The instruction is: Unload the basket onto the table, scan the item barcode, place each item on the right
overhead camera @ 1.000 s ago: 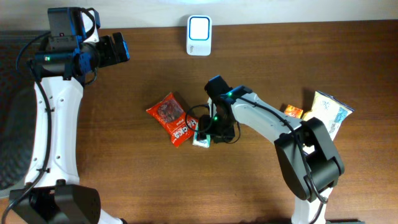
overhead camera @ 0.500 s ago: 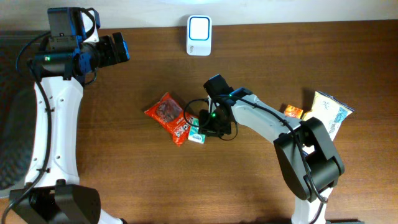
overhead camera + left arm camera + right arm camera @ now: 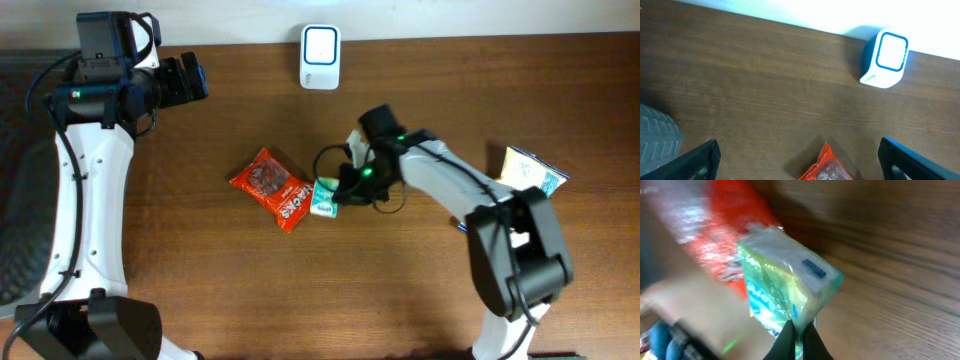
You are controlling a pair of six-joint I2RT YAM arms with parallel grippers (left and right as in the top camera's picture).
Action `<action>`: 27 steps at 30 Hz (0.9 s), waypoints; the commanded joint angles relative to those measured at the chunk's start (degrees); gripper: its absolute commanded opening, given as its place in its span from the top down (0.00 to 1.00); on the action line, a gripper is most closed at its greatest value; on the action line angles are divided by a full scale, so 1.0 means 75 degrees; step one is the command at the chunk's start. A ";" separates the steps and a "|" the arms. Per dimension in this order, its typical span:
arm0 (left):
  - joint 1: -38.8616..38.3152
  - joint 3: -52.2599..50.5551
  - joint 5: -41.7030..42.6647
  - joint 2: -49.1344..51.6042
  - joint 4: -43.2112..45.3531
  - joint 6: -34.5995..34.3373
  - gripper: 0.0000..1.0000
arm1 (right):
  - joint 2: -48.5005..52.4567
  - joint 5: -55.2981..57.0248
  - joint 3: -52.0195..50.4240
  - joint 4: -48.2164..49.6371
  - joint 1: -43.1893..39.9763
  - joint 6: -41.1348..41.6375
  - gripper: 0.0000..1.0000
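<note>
Right jaws pinch the small green-and-white plastic packet [image 3: 785, 285] by one edge, mid brown wooden table [image 3: 200, 260], just right of the crinkly red snack bag [image 3: 268, 186]. Left jaws spread wide (far-left corner). White-and-blue box scanner [image 3: 885, 59] at far edge, approx centre.

The right fingers [image 3: 785, 345] have pinched shut on the green packet [image 3: 325, 197] and drawn it toward 12 o'clock, against the 3 o'clock edge of the red snack bag [image 3: 268, 187]; the right wrist has swung toward 1 o'clock
</note>
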 commanded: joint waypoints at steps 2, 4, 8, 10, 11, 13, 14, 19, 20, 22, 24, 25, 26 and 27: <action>-0.0009 0.0015 -0.0032 0.0041 0.0012 0.0128 0.01 | -0.0560 -0.3424 0.0085 -0.0003 -0.1000 -0.1719 0.96; -0.0009 0.0015 -0.0029 0.0041 0.0015 0.0128 0.01 | -0.0557 -0.4712 0.0085 -0.0006 -0.1469 -0.2366 0.96; -0.0009 0.0015 -0.0032 0.0041 0.0012 0.0128 0.01 | -0.0557 -0.5651 0.0085 0.0093 -0.1886 -0.2652 0.96; -0.0009 0.0015 -0.0029 0.0041 0.0015 0.0128 0.01 | -0.0557 -0.6094 0.0085 0.0207 -0.2020 -0.2672 0.96; -0.0009 0.0015 -0.0032 0.0041 0.0015 0.0128 0.01 | -0.0557 -0.6341 0.0085 0.0306 -0.2057 -0.2672 0.96; -0.0009 0.0015 -0.0032 0.0041 0.0012 0.0128 0.01 | -0.0557 -0.7023 0.0085 0.0664 -0.2072 -0.2669 0.96; -0.0012 0.0015 -0.0029 0.0041 0.0012 0.0128 0.01 | -0.0557 -0.7082 0.0090 0.0819 -0.2069 -0.2567 0.96; -0.0009 0.0015 -0.0029 0.0041 0.0012 0.0125 0.01 | -0.0560 -0.7082 0.0187 0.0892 -0.2113 -0.2276 0.96; -0.0009 0.0015 -0.0029 0.0041 0.0012 0.0128 0.01 | -0.0560 -0.7082 0.0216 0.0898 -0.2130 -0.2148 0.96; -0.0009 0.0015 -0.0029 0.0041 0.0012 0.0128 0.01 | -0.0568 -0.7085 0.0347 0.0895 -0.2189 -0.1874 0.96; -0.0009 0.0015 -0.0032 0.0041 0.0015 0.0128 0.01 | -0.0592 -0.7085 0.0562 0.0898 -0.2259 -0.1530 0.96; -0.0009 0.0015 -0.0029 0.0041 0.0012 0.0125 0.01 | -0.0618 -0.7085 0.0702 0.0895 -0.2282 -0.1384 0.96; -0.0009 0.0015 -0.0029 0.0041 0.0012 0.0128 0.01 | -0.0632 -0.7085 0.0906 0.0898 -0.2317 -0.1253 0.96; -0.0009 0.0015 -0.0029 0.0041 0.0012 0.0128 0.01 | -0.0644 -0.7082 0.1317 0.0898 -0.2358 -0.1032 0.96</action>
